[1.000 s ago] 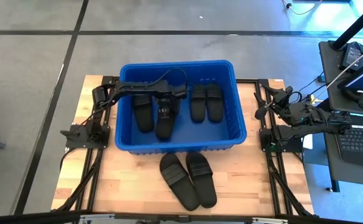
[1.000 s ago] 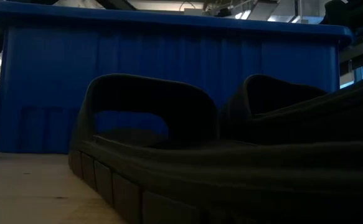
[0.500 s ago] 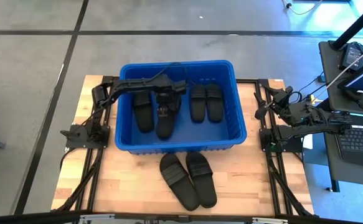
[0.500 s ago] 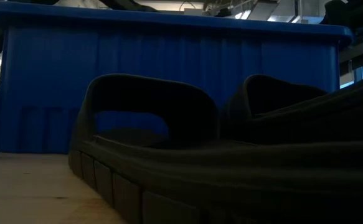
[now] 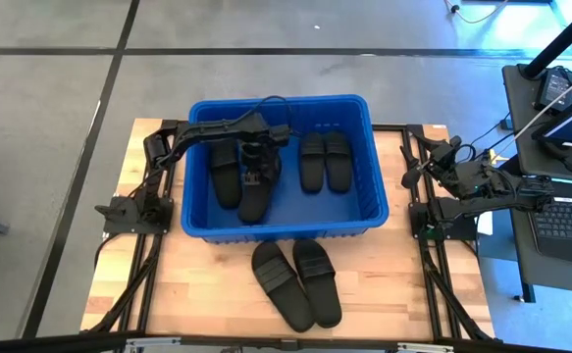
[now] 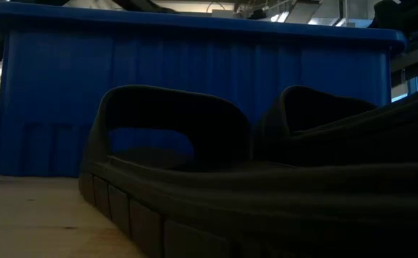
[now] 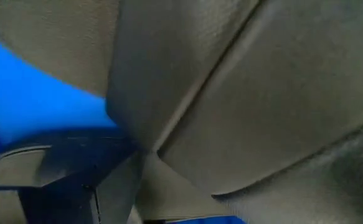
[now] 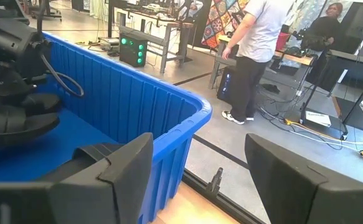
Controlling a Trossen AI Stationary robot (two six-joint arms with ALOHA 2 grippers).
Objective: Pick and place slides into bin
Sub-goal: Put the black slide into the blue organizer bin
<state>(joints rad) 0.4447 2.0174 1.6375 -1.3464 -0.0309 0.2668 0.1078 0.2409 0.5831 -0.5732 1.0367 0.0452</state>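
Note:
The blue bin (image 5: 378,186) stands at the table's middle. My left gripper (image 5: 256,157) reaches into the bin from the left and is shut on a black slide (image 5: 250,196). That slide fills the left wrist view (image 7: 249,93). Three more slides lie in the bin: one at the left (image 5: 225,176) and two side by side at the right (image 5: 325,162). Two slides (image 5: 297,282) lie soles down on the table in front of the bin. They also fill the low view (image 6: 173,136). My right gripper (image 8: 198,149) is open and empty at the table's right edge. My left gripper holds the slide near its far end (image 5: 255,175), coming from above. The gripper itself hides the place of contact. The slide stretches from the gripper toward the bin's near wall. In the right wrist view the slide (image 8: 16,121) hangs below the gripper inside the bin.
The bin's near wall (image 6: 194,64) stands right behind the two slides on the table. Bare wooden table (image 5: 168,284) lies left and right of those slides. A person (image 8: 256,37) stands in the room beyond the table. A desk with equipment (image 5: 560,147) stands to the right.
My left gripper has carried the slide a little toward the table's left edge inside the bin. The slide's near end has come closer to the slide lying at the bin's left.

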